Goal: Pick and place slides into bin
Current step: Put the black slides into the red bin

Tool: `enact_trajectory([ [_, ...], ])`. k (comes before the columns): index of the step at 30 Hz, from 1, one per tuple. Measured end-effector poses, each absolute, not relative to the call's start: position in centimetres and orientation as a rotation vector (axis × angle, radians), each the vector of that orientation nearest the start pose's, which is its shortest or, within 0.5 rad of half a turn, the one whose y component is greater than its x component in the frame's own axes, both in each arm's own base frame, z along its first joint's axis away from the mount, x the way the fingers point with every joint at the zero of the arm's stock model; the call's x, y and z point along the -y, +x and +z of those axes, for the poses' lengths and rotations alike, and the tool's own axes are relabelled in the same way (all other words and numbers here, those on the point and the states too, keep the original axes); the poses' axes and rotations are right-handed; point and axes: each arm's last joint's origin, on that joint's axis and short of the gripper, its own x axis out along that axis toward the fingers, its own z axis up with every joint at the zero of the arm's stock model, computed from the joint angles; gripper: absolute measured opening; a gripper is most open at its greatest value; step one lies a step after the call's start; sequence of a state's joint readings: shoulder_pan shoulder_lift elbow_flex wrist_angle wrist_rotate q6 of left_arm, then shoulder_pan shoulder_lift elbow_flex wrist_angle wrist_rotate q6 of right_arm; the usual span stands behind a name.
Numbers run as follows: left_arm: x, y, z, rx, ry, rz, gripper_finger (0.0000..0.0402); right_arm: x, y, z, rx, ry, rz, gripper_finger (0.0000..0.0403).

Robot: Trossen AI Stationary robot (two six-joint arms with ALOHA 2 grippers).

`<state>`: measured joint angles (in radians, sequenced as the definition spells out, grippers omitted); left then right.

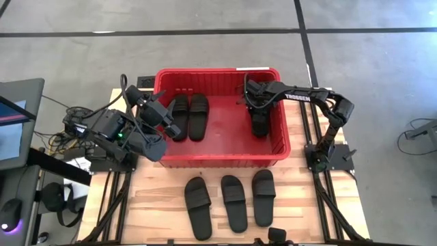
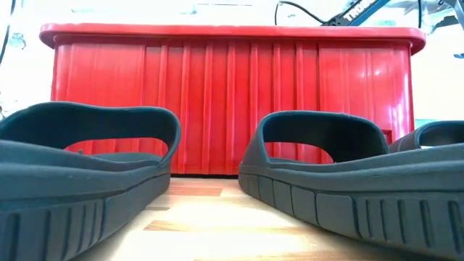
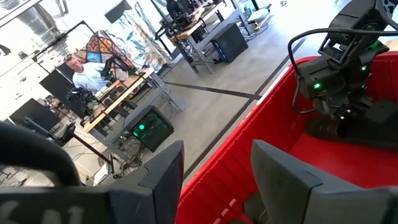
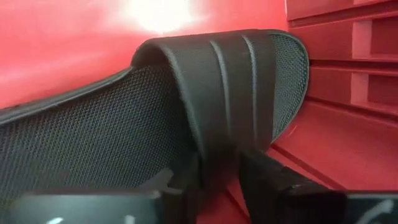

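The red bin stands at the table's far middle. Two black slides lie side by side on its floor at the left. My right gripper reaches into the bin's right part and is opening to let go of a third slide close to the right wall. My left gripper hovers open and empty over the bin's left rim, beside the two slides. Three more slides lie flat on the table in front of the bin; two of them fill the low view. My right gripper is releasing the slide's wide ribbed strap from between its two fingers, at the strap's edge. The fingers come from above, slanting down into the bin. I cannot tell whether the slide's sole rests on the bin floor.
The bin's floor is bare red plastic between the two slides at the left and the third one. The right wall is close to the third slide. Beyond the table, desks and a seated person show.
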<state>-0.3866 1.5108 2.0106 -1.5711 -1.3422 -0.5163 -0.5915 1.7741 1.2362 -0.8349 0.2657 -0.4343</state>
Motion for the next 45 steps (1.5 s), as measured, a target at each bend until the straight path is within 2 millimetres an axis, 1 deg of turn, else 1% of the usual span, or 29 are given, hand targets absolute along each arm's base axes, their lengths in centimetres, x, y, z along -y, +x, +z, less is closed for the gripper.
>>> enact_trajectory([
  [7,5.9,22.0,47.2,-0.465,0.382,0.988,0.0176,19.2,27.3,19.5,-1.501,-0.116,-0.401,0.015],
  [15,5.9,22.0,47.2,-0.465,0.382,0.987,0.0176,19.2,27.3,19.6,-1.508,-0.112,-0.394,0.0238],
  [18,5.9,22.0,47.2,-0.465,0.381,0.987,0.0176,19.1,27.2,19.6,-1.516,-0.11,-0.384,0.0258],
  [21,5.9,22.0,47.2,-0.465,0.382,0.987,0.0176,19.0,27.1,19.8,-1.508,-0.099,-0.349,0.0264],
  [24,5.9,22.0,47.2,-0.465,0.381,0.987,0.0176,18.8,27.0,20.5,-1.47,-0.093,-0.309,0.0265],
  [29,5.9,22.0,47.2,-0.465,0.382,0.987,0.0176,18.3,26.5,22.2,-1.412,-0.121,-0.277,0.0265],
  [35,5.9,22.0,47.2,-0.466,0.383,0.987,0.0176,17.4,25.1,24.1,-1.393,-0.083,-0.212,0.0265],
  [40,5.9,22.0,47.2,-0.469,0.388,0.986,0.0176,16.2,23.8,26.1,-1.356,-0.078,-0.192,0.0265],
  [45,5.9,22.0,47.2,-0.469,0.388,0.986,0.0176,14.4,22.7,28.8,-1.273,-0.111,-0.202,0.0265],
])
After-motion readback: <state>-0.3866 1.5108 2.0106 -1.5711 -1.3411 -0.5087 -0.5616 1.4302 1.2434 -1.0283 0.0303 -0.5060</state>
